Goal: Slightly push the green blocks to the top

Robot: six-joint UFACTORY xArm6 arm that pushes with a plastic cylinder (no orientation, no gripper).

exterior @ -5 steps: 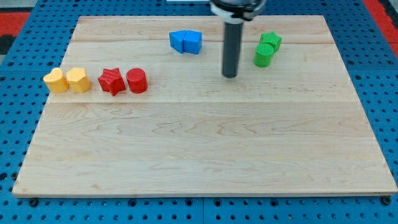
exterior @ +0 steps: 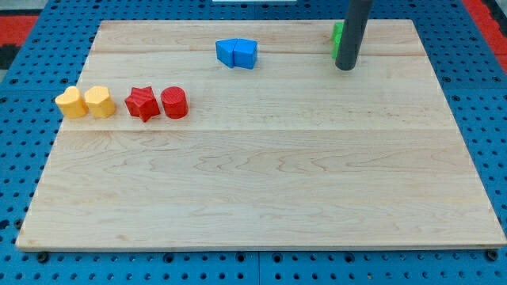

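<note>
Near view's top right: my tip (exterior: 345, 68) down on wooden board (exterior: 261, 182), touching green blocks (exterior: 337, 39) mostly hidden behind rod, shapes unclear | no fingers fitted, nothing grasped | top centre: blue blocks (exterior: 237, 53) | left: yellow pair (exterior: 85, 102), red star (exterior: 142, 103), red cylinder (exterior: 174, 103)

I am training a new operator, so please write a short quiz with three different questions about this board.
1. True or false: my tip touches the blue blocks.
2. Which red piece lies nearer the view's right: A, the red star block, or B, the red cylinder block?
3. Fill in: behind the dark rod, only a sliver of ____ colour shows near the wooden board's top edge.

Key: 1 false. 2 B. 3 green.
</note>
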